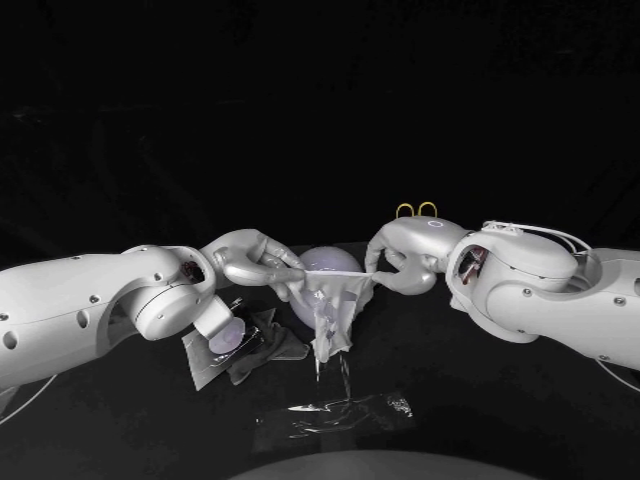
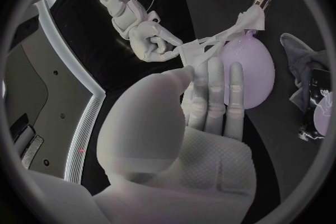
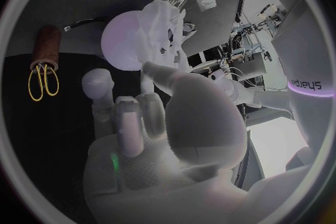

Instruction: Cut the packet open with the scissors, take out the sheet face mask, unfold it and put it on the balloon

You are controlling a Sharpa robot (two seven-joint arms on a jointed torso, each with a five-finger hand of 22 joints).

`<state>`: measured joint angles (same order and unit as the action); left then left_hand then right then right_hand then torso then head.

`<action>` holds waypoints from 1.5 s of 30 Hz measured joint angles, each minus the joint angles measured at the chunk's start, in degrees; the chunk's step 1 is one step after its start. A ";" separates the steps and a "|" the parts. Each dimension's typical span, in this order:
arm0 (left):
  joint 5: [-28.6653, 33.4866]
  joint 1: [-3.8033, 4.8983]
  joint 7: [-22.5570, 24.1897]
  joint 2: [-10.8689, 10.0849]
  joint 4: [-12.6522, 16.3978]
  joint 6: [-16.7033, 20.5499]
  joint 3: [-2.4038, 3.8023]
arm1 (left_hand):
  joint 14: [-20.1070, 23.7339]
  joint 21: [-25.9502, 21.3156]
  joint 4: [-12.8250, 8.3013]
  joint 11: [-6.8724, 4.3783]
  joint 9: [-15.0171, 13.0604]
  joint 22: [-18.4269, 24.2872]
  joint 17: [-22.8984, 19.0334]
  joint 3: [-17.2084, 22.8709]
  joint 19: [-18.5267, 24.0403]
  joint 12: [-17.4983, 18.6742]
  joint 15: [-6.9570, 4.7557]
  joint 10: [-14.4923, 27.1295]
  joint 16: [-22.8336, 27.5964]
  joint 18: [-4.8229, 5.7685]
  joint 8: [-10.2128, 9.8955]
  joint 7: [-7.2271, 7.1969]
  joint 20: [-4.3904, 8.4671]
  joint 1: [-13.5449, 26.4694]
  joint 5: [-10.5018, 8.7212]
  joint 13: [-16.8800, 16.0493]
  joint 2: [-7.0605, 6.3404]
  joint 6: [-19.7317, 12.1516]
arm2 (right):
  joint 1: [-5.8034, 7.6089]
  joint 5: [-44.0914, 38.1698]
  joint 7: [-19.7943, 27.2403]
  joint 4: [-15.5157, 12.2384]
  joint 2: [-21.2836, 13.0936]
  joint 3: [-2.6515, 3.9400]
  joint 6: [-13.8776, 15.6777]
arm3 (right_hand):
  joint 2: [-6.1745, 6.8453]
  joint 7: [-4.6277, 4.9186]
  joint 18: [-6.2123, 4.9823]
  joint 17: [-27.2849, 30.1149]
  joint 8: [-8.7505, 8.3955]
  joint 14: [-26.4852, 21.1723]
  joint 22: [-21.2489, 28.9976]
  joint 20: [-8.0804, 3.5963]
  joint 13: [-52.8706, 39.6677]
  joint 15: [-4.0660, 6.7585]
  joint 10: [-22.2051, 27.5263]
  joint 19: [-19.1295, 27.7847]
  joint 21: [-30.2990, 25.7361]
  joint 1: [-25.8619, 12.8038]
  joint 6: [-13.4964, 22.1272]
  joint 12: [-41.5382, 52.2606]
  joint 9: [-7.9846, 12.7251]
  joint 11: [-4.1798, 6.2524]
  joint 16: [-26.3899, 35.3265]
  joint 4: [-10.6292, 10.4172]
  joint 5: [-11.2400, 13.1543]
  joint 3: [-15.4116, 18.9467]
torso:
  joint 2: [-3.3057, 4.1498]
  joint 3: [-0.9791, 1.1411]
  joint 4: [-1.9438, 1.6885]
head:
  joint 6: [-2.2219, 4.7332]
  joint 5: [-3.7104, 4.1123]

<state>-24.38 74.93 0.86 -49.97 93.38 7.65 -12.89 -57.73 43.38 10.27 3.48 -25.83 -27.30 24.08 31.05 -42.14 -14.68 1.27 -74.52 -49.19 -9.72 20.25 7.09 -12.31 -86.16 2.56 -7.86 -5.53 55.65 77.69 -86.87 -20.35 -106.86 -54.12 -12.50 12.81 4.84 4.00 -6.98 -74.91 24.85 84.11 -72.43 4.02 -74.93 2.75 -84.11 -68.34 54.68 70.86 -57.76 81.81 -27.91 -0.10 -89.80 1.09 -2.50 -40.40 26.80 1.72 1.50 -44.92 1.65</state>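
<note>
Lying nearest the table's point(image 1: 529, 425) front edge, one crumpled piece of clear film point(image 1: 335, 412) sits about midway along it. A little farther in and toward the left edge, one packet point(image 1: 222, 346) lies under the left forearm, with a dark crumpled piece just beside it.

Beyond these, both arms reach in toward the table's middle and their hands meet over it. The left hand point(image 1: 255, 262) pinches one end of the sheet mask point(image 1: 335, 300) between thumb and fingers; in its wrist view the other fingers point(image 2: 225, 95) lie straight and side by side. The right hand point(image 1: 404, 257) has its fingers curled in, pinching the other end. The mask's top edge is stretched into a taut band between them, and the rest hangs down limp and partly folded.

One pale balloon point(image 1: 325, 260) stands directly behind the mask, touching it, between the two hands. Farther back, behind the right hand, one pair of yellow-handled scissors point(image 1: 415, 209) stands with handles up in a brown holder point(image 3: 47, 45).

Bare black surface lies open at the front right corner.
</note>
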 measured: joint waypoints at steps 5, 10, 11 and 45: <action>-0.49 0.01 -0.09 2.08 -2.65 1.03 0.06 | 0.22 0.27 0.00 0.21 0.00 -0.23 0.07 0.00 0.39 -0.18 -0.03 0.21 -0.22 0.02 -0.06 0.21 0.02 0.00 0.00 -0.09 0.00 0.20 | 0.68 -0.69 0.00 4.19 2.57 0.04 0.93 | 0.01 0.03 0.00 -0.02 0.00 0.00 -0.02 0.00 -0.01 0.00 0.00 0.00 0.00 -0.01 -0.03 0.00 0.00 0.00 0.00 0.00 0.10 0.00 | 0.13 0.00 -0.04 | 0.03 0.14; -1.04 0.04 -0.34 3.59 -4.48 1.63 0.15 | 0.31 0.27 0.00 0.21 0.00 -0.34 0.13 0.00 0.39 -0.18 -0.11 0.21 -0.22 0.03 -0.09 0.21 0.02 0.00 0.00 -0.15 0.00 0.20 | 1.71 -1.00 0.08 7.77 5.10 0.14 1.39 | 0.22 0.02 0.00 -0.04 0.00 0.00 -0.02 0.00 -0.02 0.00 0.00 0.00 0.00 -0.22 -0.10 0.00 0.00 0.00 0.00 0.01 0.10 0.01 | 0.34 -0.02 -0.07 | 0.02 0.28; -1.17 0.04 -0.42 3.91 -4.91 1.75 0.24 | 0.31 0.34 0.01 0.21 -0.01 -0.37 0.14 0.01 0.39 -0.18 -0.11 0.21 -0.22 0.03 -0.09 0.21 0.02 0.00 0.00 -0.15 0.00 0.20 | 1.87 -1.02 0.11 8.58 5.75 0.15 1.40 | 0.22 0.02 0.00 -0.04 0.00 0.00 -0.02 0.00 -0.02 0.00 0.00 0.00 0.00 -0.22 -0.11 0.00 0.00 0.00 0.00 0.01 0.10 0.00 | 0.38 -0.04 -0.10 | 0.02 0.31; -1.94 4.28 -2.95 10.79 -17.09 -2.28 1.17 | 0.50 2.04 -0.30 0.01 -0.28 -1.76 0.71 0.83 1.40 -0.69 0.09 0.82 -1.24 0.45 -0.55 0.17 0.23 0.16 -0.16 -0.59 -0.16 0.17 | 2.51 -1.59 1.53 21.62 14.75 0.18 -0.28 | -0.10 -0.04 0.00 -0.04 0.00 -0.22 0.19 0.00 -0.02 0.04 0.01 0.00 -0.49 0.10 -0.07 -0.11 0.00 0.00 0.05 0.02 -0.12 0.02 | 0.85 -0.04 -0.10 | 0.29 0.82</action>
<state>-26.32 79.22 -2.09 -39.18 76.29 5.37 -11.72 -57.22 45.42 9.96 3.49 -26.10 -29.06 24.79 31.88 -40.74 -15.37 1.36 -73.70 -50.43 -9.27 19.70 7.26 -12.08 -86.00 2.40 -8.45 -5.69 55.82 80.20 -88.46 -18.81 -85.25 -39.37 -12.32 12.53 4.74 3.97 -6.98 -74.95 24.85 83.88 -72.24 4.02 -74.95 2.79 -84.10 -68.34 54.19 70.97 -57.82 81.70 -27.91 -0.11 -89.75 1.11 -2.63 -40.39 27.65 1.68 1.40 -44.63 2.47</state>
